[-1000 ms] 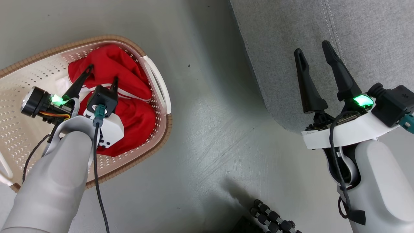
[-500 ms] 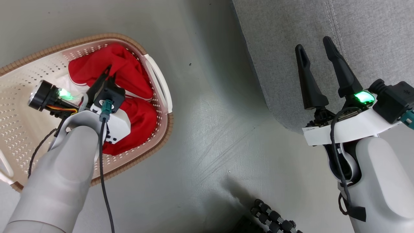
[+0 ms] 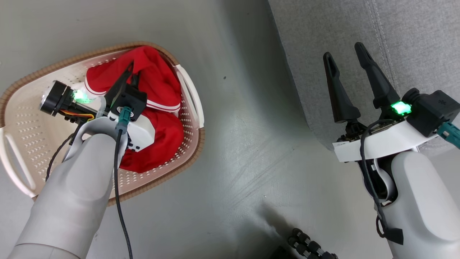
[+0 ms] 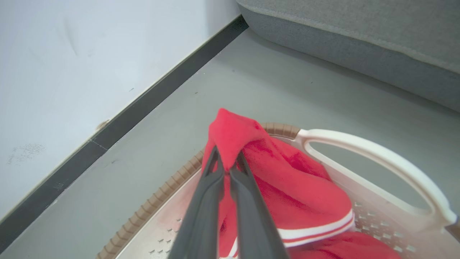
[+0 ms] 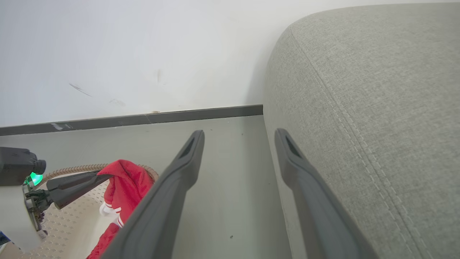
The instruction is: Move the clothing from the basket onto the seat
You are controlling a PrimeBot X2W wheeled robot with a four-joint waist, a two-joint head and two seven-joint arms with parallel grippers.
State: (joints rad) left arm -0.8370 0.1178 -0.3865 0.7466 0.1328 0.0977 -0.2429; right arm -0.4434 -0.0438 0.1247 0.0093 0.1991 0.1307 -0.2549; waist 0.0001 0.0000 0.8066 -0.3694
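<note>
The left claw (image 3: 131, 70) is down in the basket (image 3: 32, 126), its two fingers pinched together on a fold of the red clothing (image 3: 158, 79). Along the left arm's own line of sight, the claw (image 4: 226, 158) holds that fold up as a small peak of cloth (image 4: 287, 172) that shows above the brown rim. The remaining red fabric, with its white stripe trim, lies bunched in the end of the basket nearer the seat (image 3: 413, 36), against the white handle (image 4: 377, 158).

The basket stands on the grey floor (image 3: 244, 126), with a strip of bare floor between it and the seat.

The right claw (image 3: 344, 51) is spread wide with nothing between its fingers. It hovers by the rounded edge of the seat (image 5: 377, 108), apart from the basket, fingers pointing toward the pale wall (image 5: 143, 54) and its dark skirting. From that side the red peak (image 5: 125, 183) shows pinched at the left claw's tips.
</note>
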